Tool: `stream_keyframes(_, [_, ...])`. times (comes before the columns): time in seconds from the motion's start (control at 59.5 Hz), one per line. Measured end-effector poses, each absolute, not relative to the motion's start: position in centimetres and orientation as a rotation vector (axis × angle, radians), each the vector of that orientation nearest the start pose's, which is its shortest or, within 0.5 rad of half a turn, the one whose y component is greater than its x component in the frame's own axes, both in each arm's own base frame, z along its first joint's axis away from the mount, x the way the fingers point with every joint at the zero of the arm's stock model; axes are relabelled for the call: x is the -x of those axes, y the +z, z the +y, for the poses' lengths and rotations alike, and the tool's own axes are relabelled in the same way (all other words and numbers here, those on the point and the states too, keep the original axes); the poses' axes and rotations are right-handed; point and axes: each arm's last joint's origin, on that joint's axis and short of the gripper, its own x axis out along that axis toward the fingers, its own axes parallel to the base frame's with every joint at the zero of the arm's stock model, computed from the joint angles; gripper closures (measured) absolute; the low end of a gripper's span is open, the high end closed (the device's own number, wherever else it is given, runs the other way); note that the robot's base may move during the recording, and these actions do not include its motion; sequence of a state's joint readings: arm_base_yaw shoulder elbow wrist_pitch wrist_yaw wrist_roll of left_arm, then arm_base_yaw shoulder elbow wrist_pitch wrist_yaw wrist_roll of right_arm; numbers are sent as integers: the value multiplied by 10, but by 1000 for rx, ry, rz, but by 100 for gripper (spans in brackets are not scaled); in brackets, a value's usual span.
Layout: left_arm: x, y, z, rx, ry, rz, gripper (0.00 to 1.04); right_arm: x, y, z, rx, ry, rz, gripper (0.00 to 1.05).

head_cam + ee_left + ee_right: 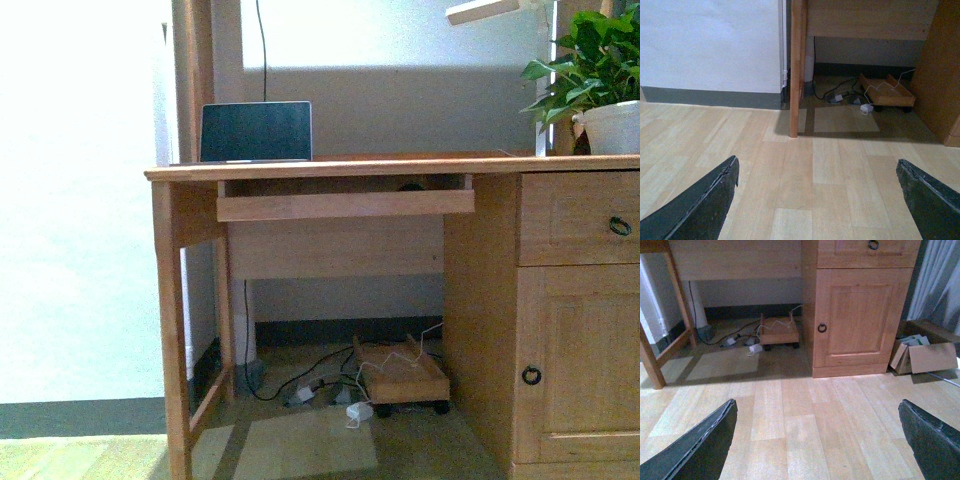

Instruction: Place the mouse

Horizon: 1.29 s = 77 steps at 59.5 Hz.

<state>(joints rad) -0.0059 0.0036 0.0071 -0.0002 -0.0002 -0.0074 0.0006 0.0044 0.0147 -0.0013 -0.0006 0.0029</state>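
A small dark domed shape (410, 186) shows in the gap between the desktop and the pull-out tray (345, 205). It looks like the mouse, though only its top edge shows. Neither wrist view shows the mouse. Neither arm appears in the front view. My left gripper (816, 167) is open above bare wooden floor, in front of the desk's left leg (797, 70). Nothing is between its fingers. My right gripper (817, 409) is open too, over floor in front of the desk's cupboard door (860, 315), holding nothing.
A laptop (255, 131) stands open on the wooden desk (400, 165), and a potted plant (600, 90) is at its right end. Cables and a low wheeled wooden board (400, 378) lie under the desk. An open cardboard box (922, 352) sits right of the cupboard.
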Motion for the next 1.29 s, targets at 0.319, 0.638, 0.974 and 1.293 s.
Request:
stream_keyframes(0.319, [-97,166,-1,7,-6,-3,8,-97,168,0,-3,1,-9,7])
stream_keyframes(0.638, [-97,166,-1,7,-6,-3,8,-97,168,0,-3,1,-9,7])
stream_keyframes(0.974, [-97,166,-1,7,-6,-3,8,-97,168,0,-3,1,-9,7])
stream_keyframes(1.293, [-97,166,-1,7,-6,-3,8,-97,168,0,-3,1,-9,7])
